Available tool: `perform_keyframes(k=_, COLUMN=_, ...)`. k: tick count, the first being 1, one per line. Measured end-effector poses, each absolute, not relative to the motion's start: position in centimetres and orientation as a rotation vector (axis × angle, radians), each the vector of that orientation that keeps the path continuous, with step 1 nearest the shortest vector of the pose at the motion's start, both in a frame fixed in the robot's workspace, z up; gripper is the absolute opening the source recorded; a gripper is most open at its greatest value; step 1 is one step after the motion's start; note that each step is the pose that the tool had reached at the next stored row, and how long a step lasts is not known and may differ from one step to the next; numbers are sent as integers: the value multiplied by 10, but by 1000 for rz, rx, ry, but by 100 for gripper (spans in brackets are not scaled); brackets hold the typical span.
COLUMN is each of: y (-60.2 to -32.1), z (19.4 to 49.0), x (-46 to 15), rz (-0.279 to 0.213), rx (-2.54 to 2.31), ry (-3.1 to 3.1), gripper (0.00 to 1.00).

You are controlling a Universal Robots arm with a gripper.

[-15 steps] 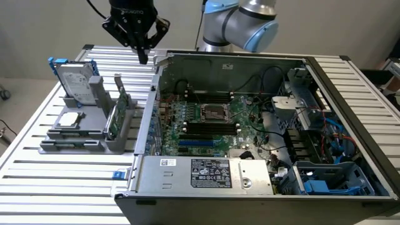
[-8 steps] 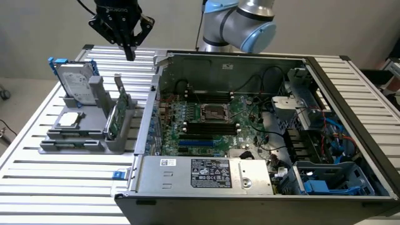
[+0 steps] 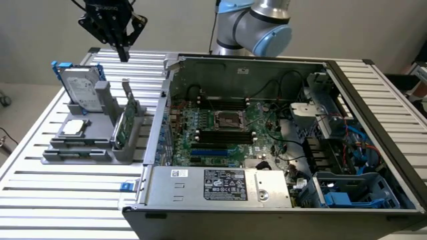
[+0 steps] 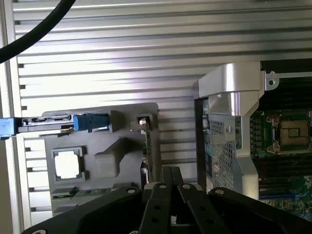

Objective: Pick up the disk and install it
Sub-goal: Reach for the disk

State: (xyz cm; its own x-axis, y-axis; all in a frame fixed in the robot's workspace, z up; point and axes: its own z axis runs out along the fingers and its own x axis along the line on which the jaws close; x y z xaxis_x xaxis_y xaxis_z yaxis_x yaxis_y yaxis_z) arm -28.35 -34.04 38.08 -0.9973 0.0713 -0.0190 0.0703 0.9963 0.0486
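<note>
While the disk [image 3: 81,87] stands upright in the grey holder [image 3: 100,150] on the counter [image 3: 60,210], at the exterior view's left, the hand [image 3: 123,54] hangs above the holder, pinched together, empty. The disk looks stiff, fairly heavy and shock-sensitive; I'd grip its blue-framed edges.

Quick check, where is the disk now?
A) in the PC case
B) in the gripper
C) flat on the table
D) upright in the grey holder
D: the disk stands on edge in the holder, and the shut gripper hangs clear of it, holding nothing.
</note>
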Motion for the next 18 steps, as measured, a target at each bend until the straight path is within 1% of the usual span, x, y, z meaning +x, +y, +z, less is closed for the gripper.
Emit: perform_keyframes(k=18, y=-314, z=375, x=-365, rz=75, rx=110, ry=3118, gripper=11)
